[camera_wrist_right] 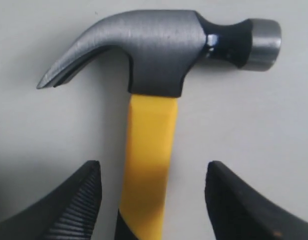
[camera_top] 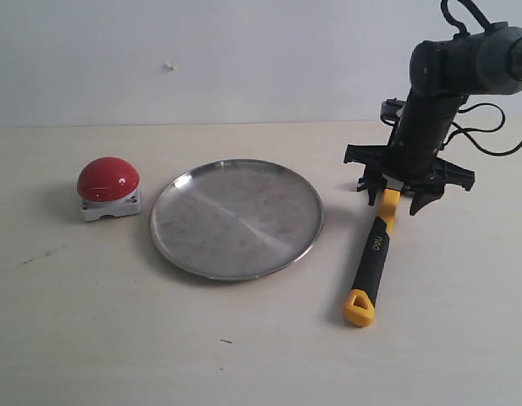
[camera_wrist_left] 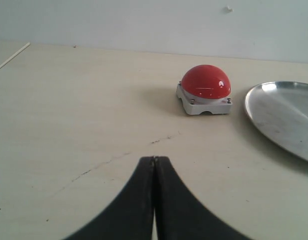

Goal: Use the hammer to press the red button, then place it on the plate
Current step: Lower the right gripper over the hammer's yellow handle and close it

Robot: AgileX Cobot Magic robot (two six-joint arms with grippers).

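Observation:
The hammer [camera_top: 375, 254] lies flat on the table to the right of the plate [camera_top: 237, 217], its yellow looped end nearest the camera and its head under my right arm. In the right wrist view the yellow neck of the hammer [camera_wrist_right: 150, 135] lies between my spread fingers. My right gripper [camera_wrist_right: 153, 167] is open astride the neck, with a gap on each side. The red button [camera_top: 108, 179] sits on its white base left of the plate. In the left wrist view my left gripper [camera_wrist_left: 154, 159] is shut on nothing, well short of the red button [camera_wrist_left: 205, 82].
A pale wall [camera_top: 201, 51] backs the table. A thin crack line [camera_wrist_left: 119, 157] runs across the tabletop ahead of the left gripper. Cables [camera_top: 480, 118] hang from the right arm.

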